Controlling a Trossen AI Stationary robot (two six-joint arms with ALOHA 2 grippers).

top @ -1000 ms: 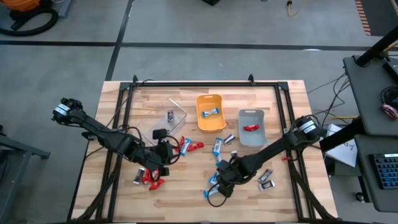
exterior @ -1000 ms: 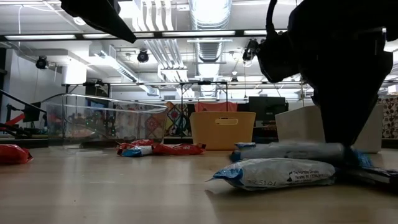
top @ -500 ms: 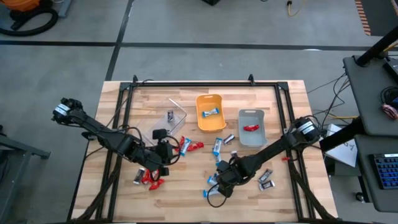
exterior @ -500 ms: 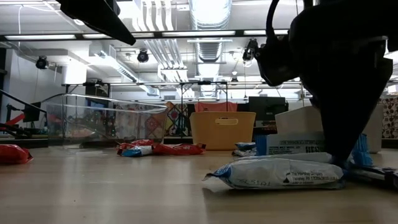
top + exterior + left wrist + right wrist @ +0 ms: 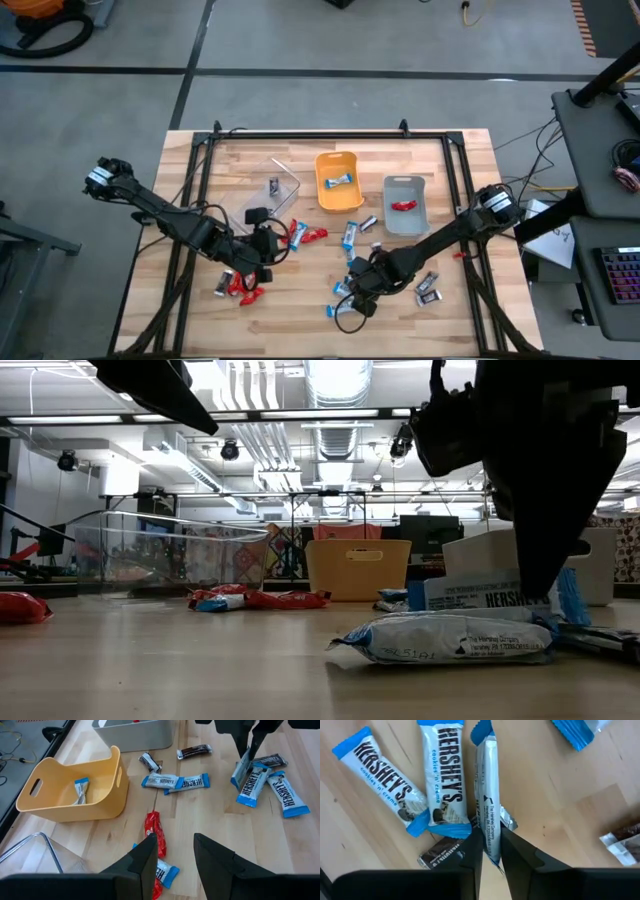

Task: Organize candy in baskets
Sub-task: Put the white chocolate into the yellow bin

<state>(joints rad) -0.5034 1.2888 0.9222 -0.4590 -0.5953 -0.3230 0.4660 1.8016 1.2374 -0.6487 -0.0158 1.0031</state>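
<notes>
Altogether three baskets (image 5: 337, 181), right gripper (image 5: 490, 851) pinching one candy (image 5: 487, 795)

Right claw (image 5: 491, 851) pinched low; left claw (image 5: 172, 860) parted.

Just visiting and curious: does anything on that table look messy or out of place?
Yes. Most candy lies loose on the wood; each basket, like the orange one, holds only a piece. The right tool pinches one blue-and-white bar on its edge.

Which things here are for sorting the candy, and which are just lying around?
For the job:
- candy bars loose on the table
- clear basket, orange basket, grey basket
- blue-and-white bar pinched edge-up by the right gripper

Just lying around:
- cables beside the table
- shelves and lights behind
</notes>
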